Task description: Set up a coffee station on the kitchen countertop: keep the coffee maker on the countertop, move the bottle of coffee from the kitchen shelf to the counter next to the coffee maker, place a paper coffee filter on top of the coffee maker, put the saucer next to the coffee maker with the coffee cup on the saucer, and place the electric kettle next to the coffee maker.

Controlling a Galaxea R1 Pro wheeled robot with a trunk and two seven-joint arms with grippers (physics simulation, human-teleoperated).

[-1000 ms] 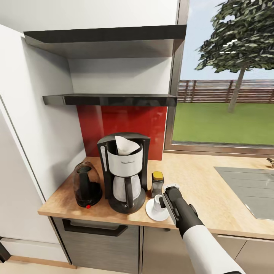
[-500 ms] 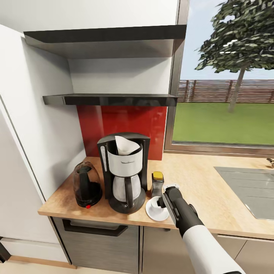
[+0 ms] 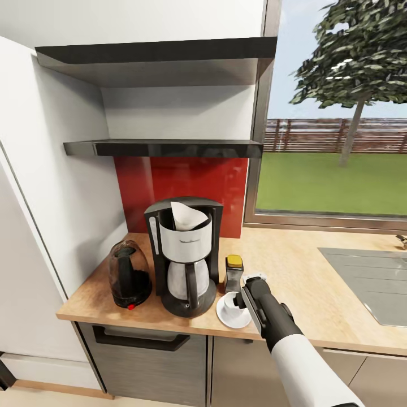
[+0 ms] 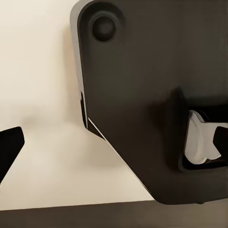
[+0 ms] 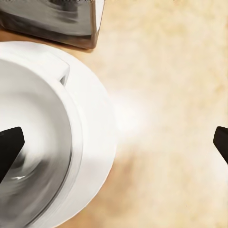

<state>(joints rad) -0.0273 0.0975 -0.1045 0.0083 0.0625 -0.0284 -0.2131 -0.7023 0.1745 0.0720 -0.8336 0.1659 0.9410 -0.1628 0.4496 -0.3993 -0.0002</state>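
Coffee maker (image 3: 185, 254) with filter (image 3: 186, 216) on top, flanked on the desk (image 3: 305, 282) by kettle (image 3: 129, 275) and bottle (image 3: 233, 272). Cup (image 3: 232, 302) is seated on saucer (image 3: 228, 316). Right gripper (image 5: 114, 137) is held over them, jaws released. Left jaws: state cannot be told.

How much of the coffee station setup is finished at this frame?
Nearly all. The coffee maker carries the paper filter; the kettle and coffee bottle flank it. The cup sits on the saucer. The right tool, open, hangs just beside the cup; only pulling away remains.
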